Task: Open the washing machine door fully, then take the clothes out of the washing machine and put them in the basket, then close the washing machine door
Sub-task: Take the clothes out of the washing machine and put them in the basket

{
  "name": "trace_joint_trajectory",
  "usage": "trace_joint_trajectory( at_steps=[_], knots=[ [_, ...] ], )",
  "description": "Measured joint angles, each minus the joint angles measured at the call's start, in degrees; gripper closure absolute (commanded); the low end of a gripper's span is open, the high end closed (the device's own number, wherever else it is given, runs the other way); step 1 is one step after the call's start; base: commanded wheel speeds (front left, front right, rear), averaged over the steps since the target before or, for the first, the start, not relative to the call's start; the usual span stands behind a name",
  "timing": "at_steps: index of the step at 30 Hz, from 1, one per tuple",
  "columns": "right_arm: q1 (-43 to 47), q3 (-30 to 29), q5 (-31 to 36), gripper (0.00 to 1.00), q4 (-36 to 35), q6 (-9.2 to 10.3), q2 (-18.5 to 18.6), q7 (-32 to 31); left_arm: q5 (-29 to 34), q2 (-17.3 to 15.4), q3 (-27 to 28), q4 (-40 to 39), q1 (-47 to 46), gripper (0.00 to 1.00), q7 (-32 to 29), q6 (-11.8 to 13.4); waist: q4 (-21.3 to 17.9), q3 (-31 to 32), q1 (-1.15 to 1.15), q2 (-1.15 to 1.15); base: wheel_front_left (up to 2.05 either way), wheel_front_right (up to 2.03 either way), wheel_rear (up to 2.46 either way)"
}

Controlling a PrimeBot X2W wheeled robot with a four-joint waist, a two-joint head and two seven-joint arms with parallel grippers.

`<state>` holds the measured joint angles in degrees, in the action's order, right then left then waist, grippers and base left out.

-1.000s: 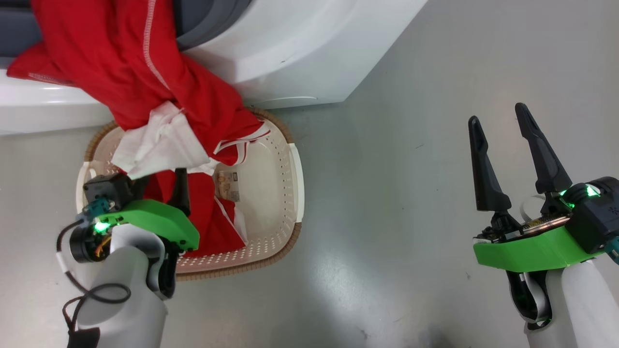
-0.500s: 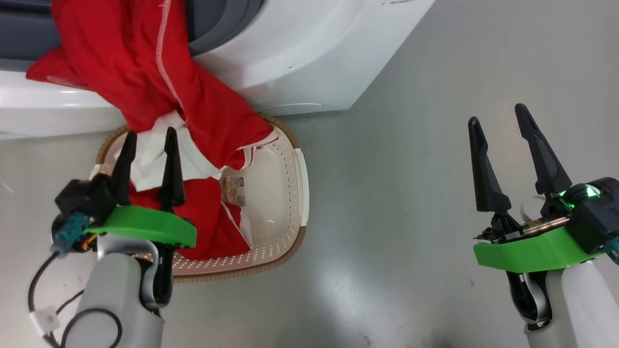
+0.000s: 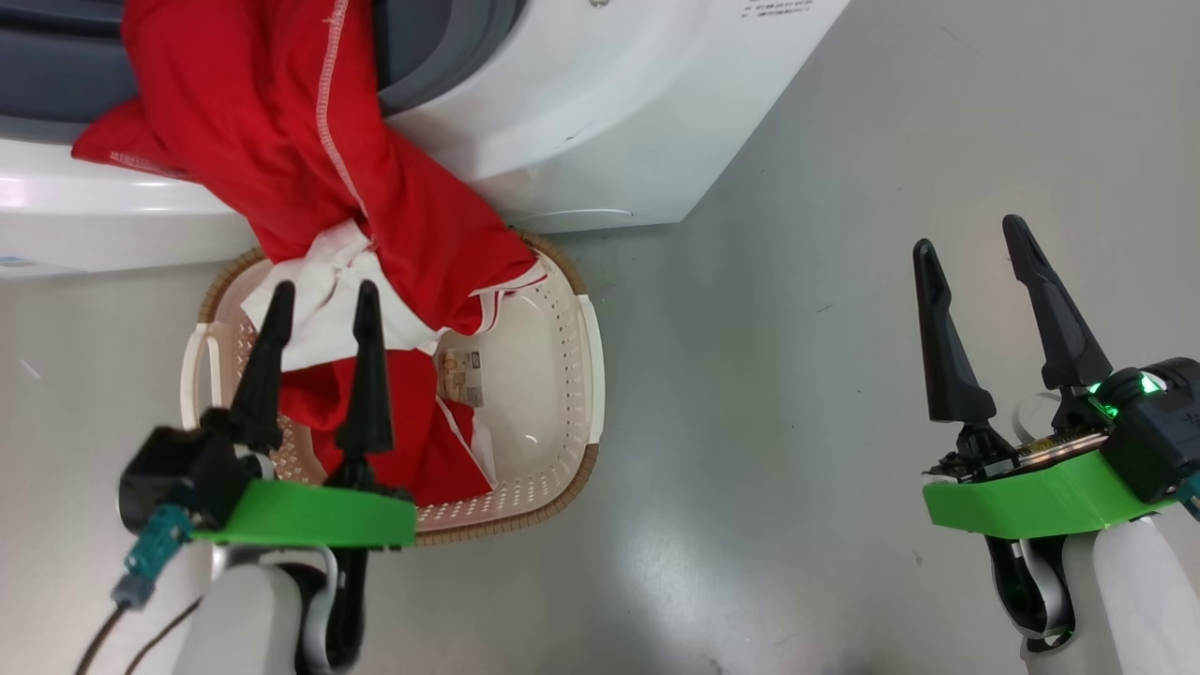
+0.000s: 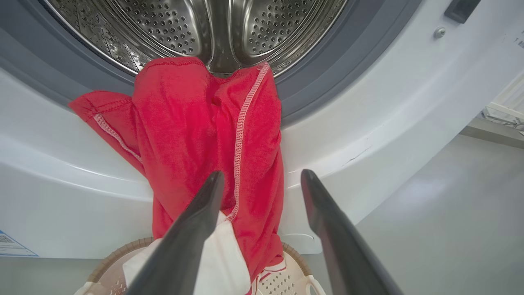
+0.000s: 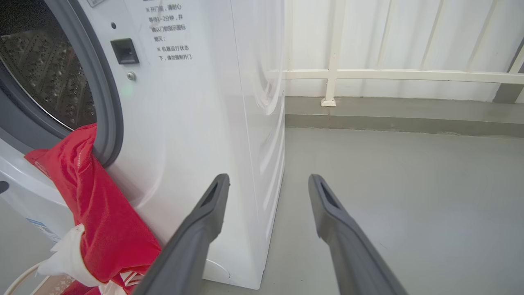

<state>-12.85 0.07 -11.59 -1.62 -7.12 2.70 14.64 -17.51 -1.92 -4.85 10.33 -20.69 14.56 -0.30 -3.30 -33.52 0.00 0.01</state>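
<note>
Grey floor (image 3: 797, 422) is bearing the basket (image 3: 593, 375); clothes (image 3: 281, 122) are draping into it from the washing machine (image 3: 609, 112). Left gripper (image 3: 324, 286) over it, right gripper (image 3: 968, 232) well aside, are gaping empty.

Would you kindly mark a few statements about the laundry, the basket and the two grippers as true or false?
1. The clothes hang from the opening of the washing machine down into the basket. True.
2. The left gripper is shut on the red fabric. False: its fingers stand apart, gripping nothing.
3. The right gripper is open above the floor. True.
4. The basket stands under the right gripper. False: it sits against the machine's front, by the left gripper.
5. The drum is packed full. False: its steel shows above the fabric.
</note>
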Motion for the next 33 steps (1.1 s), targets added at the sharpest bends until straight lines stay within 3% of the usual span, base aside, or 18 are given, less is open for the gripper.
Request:
trace_joint_trajectory(
  at_steps=[16, 33],
  knots=[
    [0.62, -0.57, -0.6, 0.0, -0.23, 0.0, 0.01, 0.0, -0.16, -0.4, -1.48, -11.71, 7.94, 0.0, -3.14, 3.9, 0.19, 0.99, 0.0, 0.0, 0.0, 0.0, 0.0],
    [0.95, -0.51, -0.97, 0.0, -0.33, 0.0, 0.01, 0.0, -0.21, -1.05, -1.7, -12.92, 8.1, 0.0, -3.97, 4.83, -0.01, 0.98, 0.0, 0.0, 0.0, 0.0, 0.0]
  ],
)
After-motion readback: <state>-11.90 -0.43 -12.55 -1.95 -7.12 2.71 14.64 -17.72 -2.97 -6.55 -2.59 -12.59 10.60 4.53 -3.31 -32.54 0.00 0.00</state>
